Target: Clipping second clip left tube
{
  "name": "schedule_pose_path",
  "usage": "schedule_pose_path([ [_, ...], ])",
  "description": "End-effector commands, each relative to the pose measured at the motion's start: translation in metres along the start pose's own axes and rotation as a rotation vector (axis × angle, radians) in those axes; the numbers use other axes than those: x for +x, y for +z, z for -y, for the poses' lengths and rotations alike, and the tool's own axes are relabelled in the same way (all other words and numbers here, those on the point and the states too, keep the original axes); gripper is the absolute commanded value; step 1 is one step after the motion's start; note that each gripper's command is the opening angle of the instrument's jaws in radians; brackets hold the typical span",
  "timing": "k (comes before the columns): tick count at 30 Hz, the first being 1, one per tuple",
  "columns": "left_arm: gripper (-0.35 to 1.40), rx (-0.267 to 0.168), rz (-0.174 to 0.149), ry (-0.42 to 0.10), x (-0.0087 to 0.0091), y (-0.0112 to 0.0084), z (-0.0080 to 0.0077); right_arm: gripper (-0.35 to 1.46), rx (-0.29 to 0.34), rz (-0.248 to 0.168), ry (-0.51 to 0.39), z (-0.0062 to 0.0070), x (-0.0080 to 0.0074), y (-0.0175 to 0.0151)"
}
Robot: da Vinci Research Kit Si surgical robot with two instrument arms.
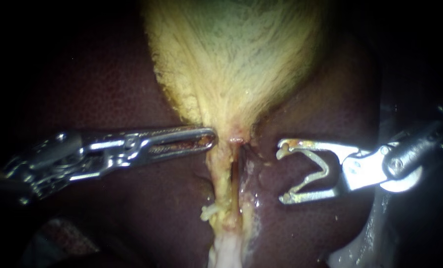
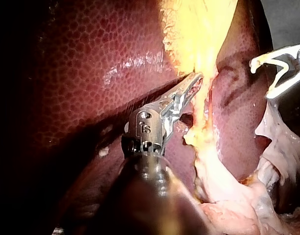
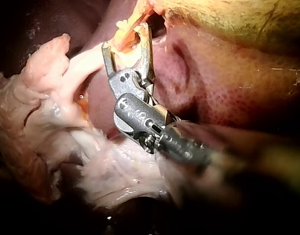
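Right instrument [image 1: 282, 173], jaws spread holding an open clip [image 1: 323, 167], faces my vertical left tube [image 1: 221, 186] just leftward; left instrument [image 1: 210, 138] jaws pressed together.

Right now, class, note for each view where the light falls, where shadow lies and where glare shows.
Endoscope view: light centres on the gallbladder, the edges go dark, and there is glare on the left instrument and the right instrument, whose jaws hold a clip. Left wrist view: glints on the liver, shadow beside the left instrument. Right wrist view: the shaft lies in the dark.
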Motion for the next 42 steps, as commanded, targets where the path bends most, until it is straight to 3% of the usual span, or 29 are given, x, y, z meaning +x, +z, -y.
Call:
schedule_pose_path([
  [1, -0.35, 0.002, 0.0, 0.0, -0.0001, -0.0001, 0.0, 0.6, 0.004, -0.003, -0.001, 0.0002, -0.0001, 0.0003],
  [7, -0.35, 0.004, -0.003, -0.004, -0.001, -0.002, -0.0006, 0.6, 0.027, -0.014, 0.019, 0.0017, -0.0006, 0.0033],
  [14, -0.35, -0.023, 0.005, -0.007, -0.002, -0.006, -0.0019, 0.6, 0.063, -0.026, 0.117, 0.0035, -0.0015, 0.0093],
  [18, -0.35, -0.029, 0.007, -0.006, -0.0018, -0.0077, -0.0025, 0.6, 0.067, -0.026, 0.133, 0.0037, -0.002, 0.0122],
  [24, -0.35, -0.03, 0.007, -0.008, -0.0021, -0.0078, -0.0021, 0.6, 0.061, -0.022, 0.156, 0.0026, -0.003, 0.0153],
  [28, -0.35, -0.033, 0.004, -0.009, -0.0024, -0.008, -0.0017, 0.6, 0.065, 0.007, 0.168, 0.0023, -0.0048, 0.0163],
  [33, -0.35, -0.03, 0.012, -0.012, -0.0027, -0.0083, -0.0012, 0.59, 0.07, 0.101, 0.155, 0.0022, -0.0077, 0.0173],
  [35, -0.35, -0.03, 0.012, -0.013, -0.0028, -0.0085, -0.0011, 0.59, 0.063, 0.119, 0.153, 0.0019, -0.0086, 0.0174],
  [42, -0.35, -0.028, 0.016, -0.016, -0.0032, -0.009, -0.0006, 0.59, 0.042, 0.152, 0.155, 0.001, -0.0097, 0.0173],
])
